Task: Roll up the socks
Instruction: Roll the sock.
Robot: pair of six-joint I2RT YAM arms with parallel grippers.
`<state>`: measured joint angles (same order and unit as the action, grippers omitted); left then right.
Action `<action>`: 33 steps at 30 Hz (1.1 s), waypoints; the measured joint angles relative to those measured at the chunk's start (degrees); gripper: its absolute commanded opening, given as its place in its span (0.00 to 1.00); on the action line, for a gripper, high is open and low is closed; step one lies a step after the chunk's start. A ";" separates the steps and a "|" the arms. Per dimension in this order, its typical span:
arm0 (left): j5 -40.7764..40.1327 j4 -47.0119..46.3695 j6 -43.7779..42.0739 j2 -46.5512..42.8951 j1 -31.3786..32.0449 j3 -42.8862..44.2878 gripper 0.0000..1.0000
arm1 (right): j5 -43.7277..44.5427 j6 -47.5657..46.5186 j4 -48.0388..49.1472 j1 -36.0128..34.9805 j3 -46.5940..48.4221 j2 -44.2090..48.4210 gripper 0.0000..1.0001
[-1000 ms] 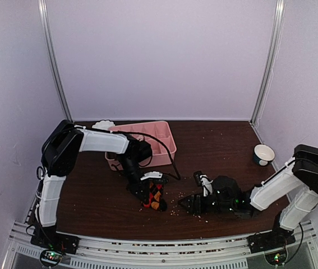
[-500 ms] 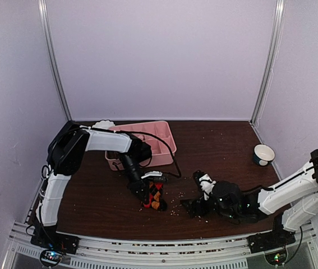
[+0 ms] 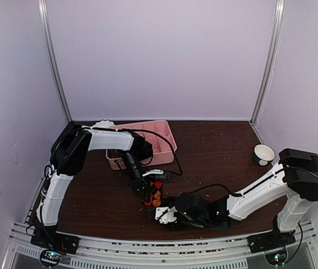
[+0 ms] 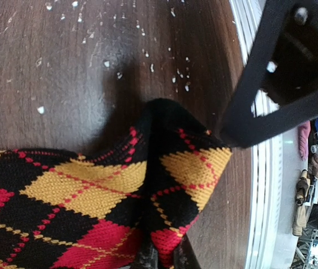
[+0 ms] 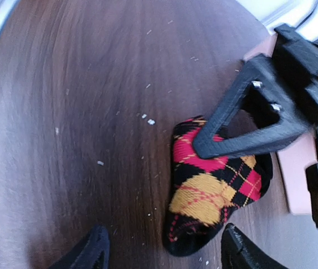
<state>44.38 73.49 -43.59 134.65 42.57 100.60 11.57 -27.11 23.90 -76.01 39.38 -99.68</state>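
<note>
Black argyle sock [image 5: 212, 193] flat on table [image 3: 220, 145], on near side of pink tray [image 3: 164, 150]. Left pincer [image 3: 147, 194] clamped on sock. Right pincer [image 5: 161, 253] apart, straddling sock end farthest from tray.

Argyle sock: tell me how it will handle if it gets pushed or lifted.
Likely floppy: the argyle sock buckles into a fold where the left jaws pinch it. Probably light; its thin knit should bunch, not slide, if pushed.

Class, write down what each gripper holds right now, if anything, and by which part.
The left gripper pinches the argyle sock at its end farther from the pink tray. The right gripper stands open by the same end, holding nothing.
</note>
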 measured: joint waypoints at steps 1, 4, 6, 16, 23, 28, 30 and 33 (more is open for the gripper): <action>0.04 0.17 -0.07 0.07 0.00 0.13 0.04 | 0.42 -1.44 -0.20 0.00 0.66 -1.18 0.61; 0.09 0.48 -0.31 0.15 0.00 0.31 0.04 | 2.38 -6.56 0.76 0.07 2.73 -4.48 0.51; 0.15 0.55 -0.42 0.20 0.00 0.35 0.04 | 3.45 -8.94 1.62 0.35 4.02 -6.21 0.40; 0.50 0.66 -0.90 0.24 0.00 0.46 0.15 | 4.15 -11.89 -0.46 2.45 6.10 -8.37 0.00; -0.55 -2.38 -1.07 -2.01 -0.07 -3.52 0.92 | -2.19 -6.93 -11.28 2.64 9.75 -6.03 0.00; -2.54 -3.82 0.55 -9.22 -0.48 -10.14 0.98 | -5.92 0.66 -20.96 2.56 14.03 -5.53 0.00; -5.18 -4.87 0.90 -11.15 -1.01 -10.75 0.98 | -7.34 4.76 -25.33 2.34 16.17 -5.62 0.00; -7.67 -7.19 1.57 -11.54 -1.70 -11.34 0.98 | -8.44 9.35 -28.98 1.79 18.18 -6.27 0.00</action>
<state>36.71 66.30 -42.02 123.11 40.86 89.25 3.14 -17.76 -5.08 -74.22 57.56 -105.95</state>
